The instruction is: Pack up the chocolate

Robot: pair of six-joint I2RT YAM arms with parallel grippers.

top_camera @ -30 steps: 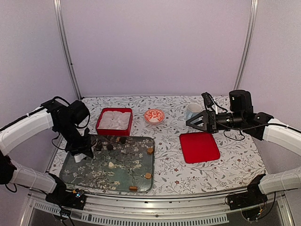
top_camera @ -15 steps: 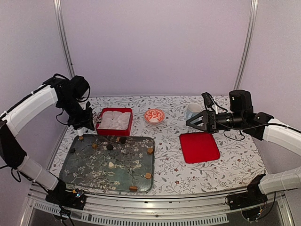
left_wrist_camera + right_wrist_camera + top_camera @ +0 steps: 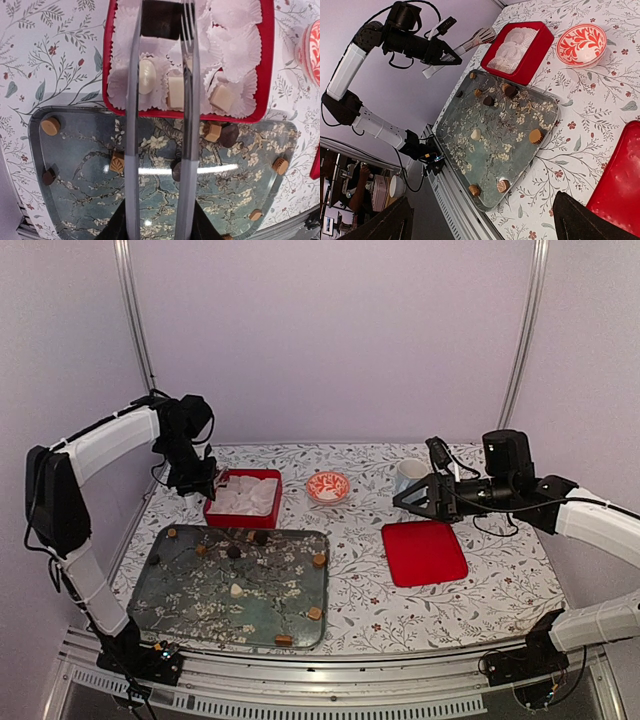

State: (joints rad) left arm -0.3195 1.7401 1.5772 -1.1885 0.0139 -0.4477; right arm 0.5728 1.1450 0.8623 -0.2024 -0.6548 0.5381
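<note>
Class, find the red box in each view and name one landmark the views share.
Top external: red box left of centre, behind the tray.
Left wrist: box across the top.
Right wrist: box at top centre.
Shared landmark: the tray alongside it.

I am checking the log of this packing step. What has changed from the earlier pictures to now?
The left gripper rose from the tray and moved to the red box, seemingly holding a dark piece. The right gripper and the chocolates on the tray stayed put.
</note>
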